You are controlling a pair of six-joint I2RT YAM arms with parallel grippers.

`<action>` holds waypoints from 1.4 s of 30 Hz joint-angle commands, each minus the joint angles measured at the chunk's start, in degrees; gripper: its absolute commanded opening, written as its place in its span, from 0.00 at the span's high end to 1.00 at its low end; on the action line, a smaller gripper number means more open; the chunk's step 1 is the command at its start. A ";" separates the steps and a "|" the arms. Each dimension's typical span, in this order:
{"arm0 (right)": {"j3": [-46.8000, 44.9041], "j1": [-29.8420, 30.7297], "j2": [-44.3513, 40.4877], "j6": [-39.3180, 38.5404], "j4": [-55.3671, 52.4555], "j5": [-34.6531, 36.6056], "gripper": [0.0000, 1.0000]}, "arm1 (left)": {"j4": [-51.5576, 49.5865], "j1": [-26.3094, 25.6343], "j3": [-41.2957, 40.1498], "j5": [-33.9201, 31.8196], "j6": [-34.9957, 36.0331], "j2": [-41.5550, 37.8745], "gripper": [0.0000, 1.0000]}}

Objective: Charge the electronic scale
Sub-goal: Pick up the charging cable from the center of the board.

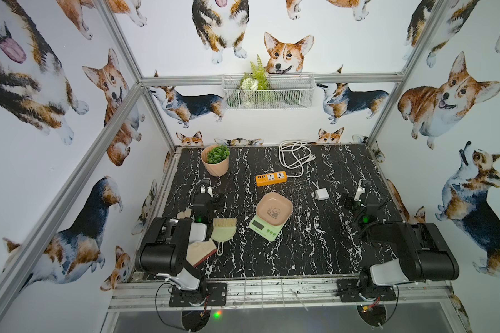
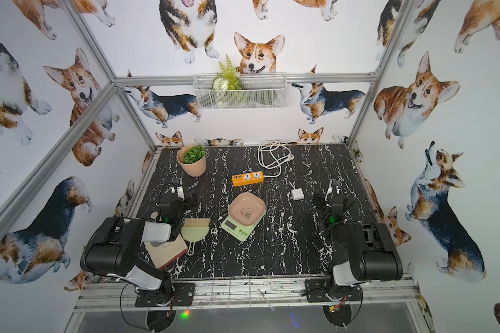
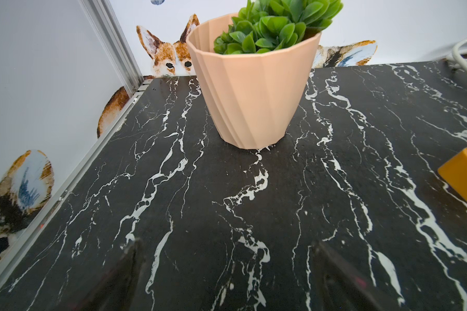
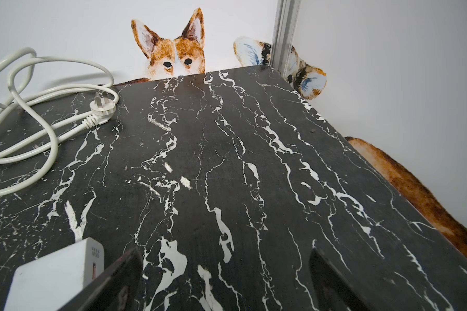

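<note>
electronic scale (image 1: 269, 219) lying diagonal, display end front-left, left tool (image 3: 227, 243) and right tool (image 4: 225, 251) spread apart

Potted plant (image 1: 215, 163) upright; dustpan (image 1: 223, 235) with brush (image 1: 225, 222); wall basket (image 1: 289, 92).

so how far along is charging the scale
Nothing looks done: the electronic scale has no visible cable, the white charger lies loose on the table, and the orange power strip has nothing plugged in. Nothing in hand: left gripper and right gripper are open and empty. Everything is left.
</note>
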 commanded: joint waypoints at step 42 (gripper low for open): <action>17.03 -1.93 -26.18 17.65 -50.79 2.06 0.00 | -36.56 -14.63 18.87 -14.32 -2.86 -21.91 0.00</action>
